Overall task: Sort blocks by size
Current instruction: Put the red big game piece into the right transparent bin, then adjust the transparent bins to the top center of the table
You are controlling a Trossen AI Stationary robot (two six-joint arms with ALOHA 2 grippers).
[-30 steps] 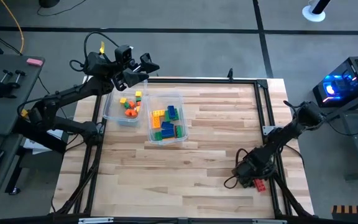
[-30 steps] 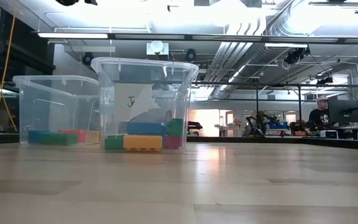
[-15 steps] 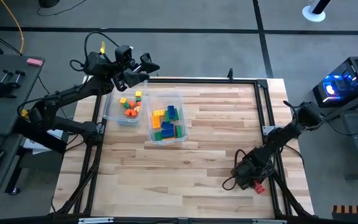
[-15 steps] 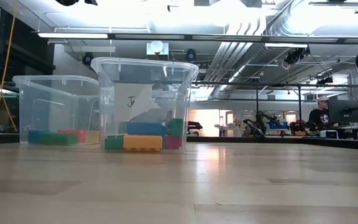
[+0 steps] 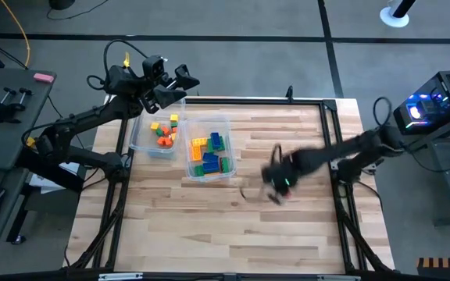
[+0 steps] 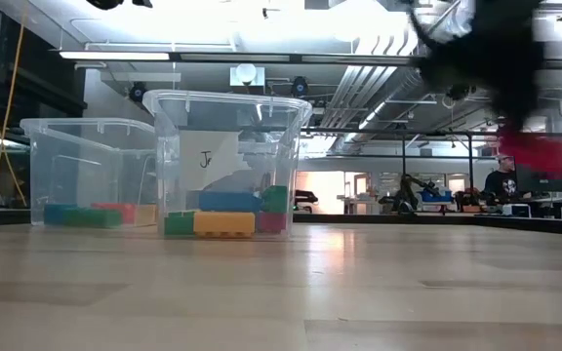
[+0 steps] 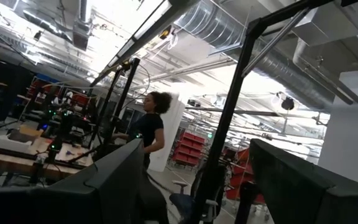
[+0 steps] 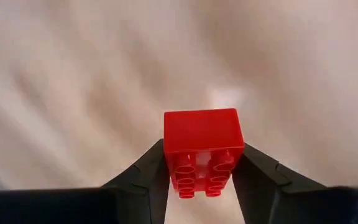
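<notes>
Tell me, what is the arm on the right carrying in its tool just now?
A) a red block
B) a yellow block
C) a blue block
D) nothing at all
A: in the right wrist view the right tool has its two dark fingers closed on the sides of a red block, held up above the wooden table.

High view: overhead, facing straight down on the whole worktop (image 5: 287,234). Low view: worktop level, facing the room. Both show the clear bins (image 5: 208,148). Wrist views: close range.
</notes>
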